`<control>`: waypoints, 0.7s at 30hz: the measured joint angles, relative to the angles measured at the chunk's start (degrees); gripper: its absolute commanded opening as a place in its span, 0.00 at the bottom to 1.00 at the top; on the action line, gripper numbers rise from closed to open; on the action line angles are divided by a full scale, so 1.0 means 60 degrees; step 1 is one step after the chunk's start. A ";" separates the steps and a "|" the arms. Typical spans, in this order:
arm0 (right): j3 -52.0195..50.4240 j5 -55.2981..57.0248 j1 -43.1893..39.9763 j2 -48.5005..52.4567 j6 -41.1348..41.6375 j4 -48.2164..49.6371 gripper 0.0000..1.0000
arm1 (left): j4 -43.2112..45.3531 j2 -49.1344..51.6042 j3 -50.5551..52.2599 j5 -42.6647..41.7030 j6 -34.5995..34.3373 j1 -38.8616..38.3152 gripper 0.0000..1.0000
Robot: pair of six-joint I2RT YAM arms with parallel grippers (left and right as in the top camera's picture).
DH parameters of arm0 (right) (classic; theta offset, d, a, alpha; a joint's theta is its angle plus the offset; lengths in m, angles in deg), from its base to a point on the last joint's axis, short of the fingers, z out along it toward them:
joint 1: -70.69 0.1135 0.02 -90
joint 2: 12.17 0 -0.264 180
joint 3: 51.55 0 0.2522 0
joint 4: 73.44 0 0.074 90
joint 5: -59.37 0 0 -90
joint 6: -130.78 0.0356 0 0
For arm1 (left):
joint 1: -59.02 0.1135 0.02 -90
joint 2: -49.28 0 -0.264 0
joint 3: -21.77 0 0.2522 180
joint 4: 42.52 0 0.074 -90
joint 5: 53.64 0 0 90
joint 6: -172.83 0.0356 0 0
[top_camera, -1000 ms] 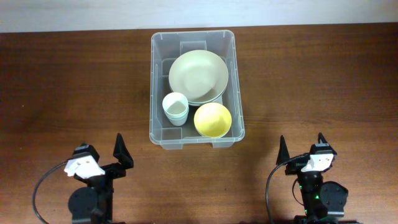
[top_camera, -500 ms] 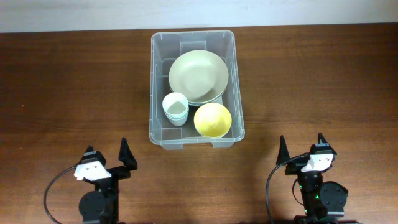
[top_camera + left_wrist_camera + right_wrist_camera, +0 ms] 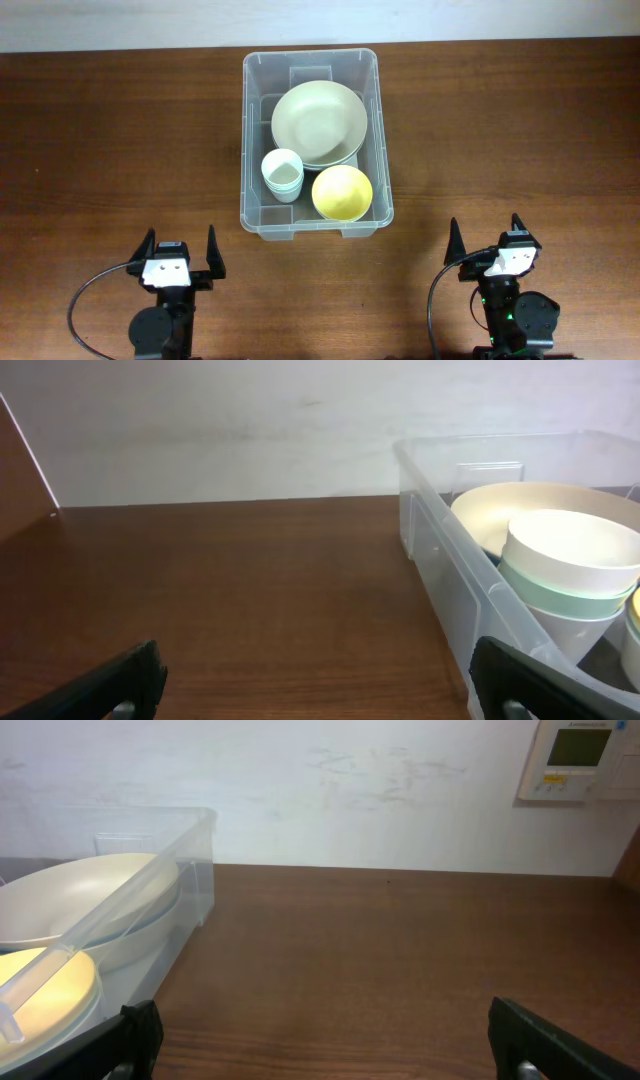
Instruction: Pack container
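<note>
- The left gripper (image 3: 181, 240) sits at the near left edge of the counter (image 3: 120, 130). Its fingers are spread wide and hold nothing.
- The counter is dark, smooth wood, bare on this side.
- The container (image 3: 310, 225) stands mid-counter, towards the far edge and close to the left gripper, further from the right one.
- It holds stacked pale plates (image 3: 318, 122) at the back, nested cups (image 3: 283, 172) front left and a yellow bowl (image 3: 342, 192) front right.
- The container is probably thin, slick plastic whose walls flex, and this load would make it heavy.
- The crockery could slide and chip if it tilts.
- The rolled rim looks like the best hold, one arm on each long side, keeping it level.
- The right gripper (image 3: 484, 222) is at the near right, fingers likewise parted and empty.
- Behind is a plain white wall (image 3: 200, 430) with a small control panel (image 3: 583, 758) at far right.
</note>
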 measured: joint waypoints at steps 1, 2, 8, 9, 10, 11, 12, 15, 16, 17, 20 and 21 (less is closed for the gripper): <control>0.0000 0.0000 0.0004 0.0000 0.0000 0.0000 0.99 | 0.0000 0.0000 0.0000 -0.0007 0.0036 0.0000 0.99; 0.0000 0.0000 0.0004 0.0000 -0.0004 0.0000 0.99 | -0.0004 0.0000 0.0000 -0.0033 0.0080 0.0000 1.00; 0.0000 0.0000 0.0004 0.0000 0.0000 0.0000 0.99 | -0.0007 0.0000 0.0000 -0.0047 0.0157 0.0000 0.99; 0.0000 0.0000 0.0004 0.0000 0.0004 0.0000 0.99 | -0.0011 0.0000 0.0000 -0.0066 0.0157 0.0000 1.00; 0.0000 0.0000 0.0004 0.0000 0.0000 0.0000 0.99 | -0.0007 0.0000 0.0000 -0.0069 0.0160 0.0000 1.00; 0.0000 0.0000 0.0004 0.0000 -0.0007 0.0000 0.99 | -0.0011 0.0000 0.0000 -0.0073 0.0160 0.0000 0.99; 0.0000 0.0000 0.0000 0.0000 -0.0004 0.0000 0.99 | -0.0007 0.0000 0.0000 -0.0069 0.0160 0.0000 1.00; 0.0000 0.0000 0.0004 0.0000 -0.0004 0.0000 0.99 | -0.0011 0.0000 0.0000 -0.0073 0.0186 0.0000 1.00; 0.0000 0.0000 0.0004 0.0000 -0.0007 0.0000 0.99 | -0.0007 0.0000 0.0000 -0.0069 0.0186 0.0000 1.00; 0.0000 0.0000 0.0000 0.0000 -0.0004 0.0000 0.99 | -0.0007 0.0000 0.0000 -0.0069 0.0186 0.0000 1.00; 0.0000 0.0000 0.0004 0.0000 -0.0004 0.0000 0.99 | -0.0007 0.0000 0.0000 -0.0073 0.0186 0.0000 1.00; 0.0000 0.0000 0.0000 0.0000 -0.0004 0.0000 0.99 | -0.0007 0.0000 0.0000 -0.0069 0.0186 0.0000 1.00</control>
